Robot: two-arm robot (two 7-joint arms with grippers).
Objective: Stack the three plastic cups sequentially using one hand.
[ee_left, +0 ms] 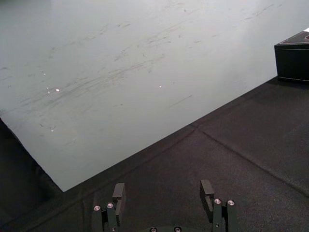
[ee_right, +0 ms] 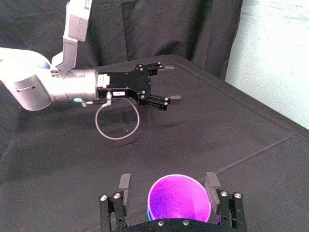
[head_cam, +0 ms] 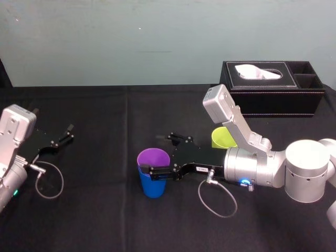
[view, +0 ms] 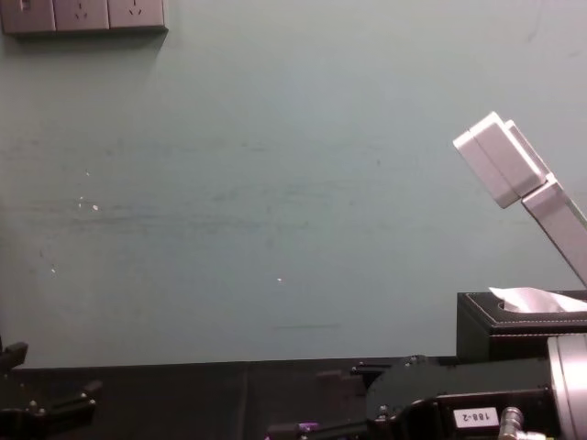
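Head view: the purple cup (head_cam: 153, 157) sits nested upright inside the blue cup (head_cam: 153, 187) near the middle of the black-clothed table (head_cam: 105, 220). The purple rim stands above the blue rim.

The right gripper (head_cam: 153, 154) reaches in from the robot's right at rim height, its fingers spread to either side of the nested pair. The near finger (head_cam: 157, 171) lies across the front of the stack where purple meets blue. The far finger (head_cam: 177, 138) is beyond the cups, with table showing between it and the purple rim.

Right wrist view: the open purple mouth (ee_right: 178, 199) is centred between the two fingers (ee_right: 124, 183). One finger is close at the rim; the other shows a clear gap. A sliver of blue shows below the purple edge. Fingers apart, not clamped on the cup.

The lime cup (head_cam: 221, 137) stands upright, apart from the pair toward the robot's right and farther back, partly hidden behind the right arm's grey link. The black tissue box (head_cam: 273, 89) is at the table's far right edge, against the wall.

The left gripper (head_cam: 65, 134) is parked low over the table at the far left, well apart from all the cups. Left wrist view: its fingers (ee_left: 118, 193) are spread over bare cloth.

Chest view: a thin purple edge (view: 304, 427) shows at the bottom, just left of the right gripper's black body.
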